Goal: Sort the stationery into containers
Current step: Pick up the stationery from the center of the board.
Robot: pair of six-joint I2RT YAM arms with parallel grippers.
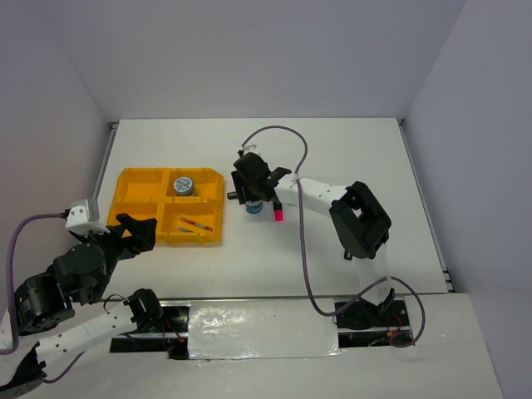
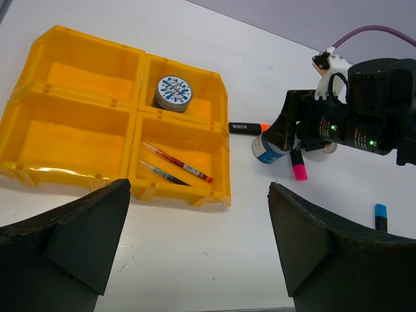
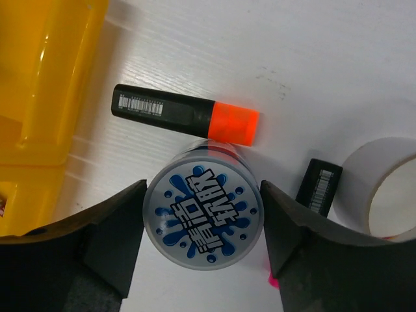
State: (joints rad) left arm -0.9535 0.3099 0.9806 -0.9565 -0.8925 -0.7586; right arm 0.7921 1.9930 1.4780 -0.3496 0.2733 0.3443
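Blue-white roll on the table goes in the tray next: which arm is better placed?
Right. The right gripper straddles the roll, one finger on each side. The left gripper hangs open at the near side of the tray, well away from the roll.

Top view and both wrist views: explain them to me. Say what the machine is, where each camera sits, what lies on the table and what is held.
A robot: a left arm and a right arm bolted at the near edge of a table. The top view looks down from behind them; each wrist view comes from a camera on one arm, its own tool at the bottom. The tray holds a roll and two pens. On the table lie a second roll, an orange-capped marker, a pink highlighter, a tape ring and a blue-capped marker. The left tool is open and empty. The right tool flanks the second roll; whether it grips yet is unclear.
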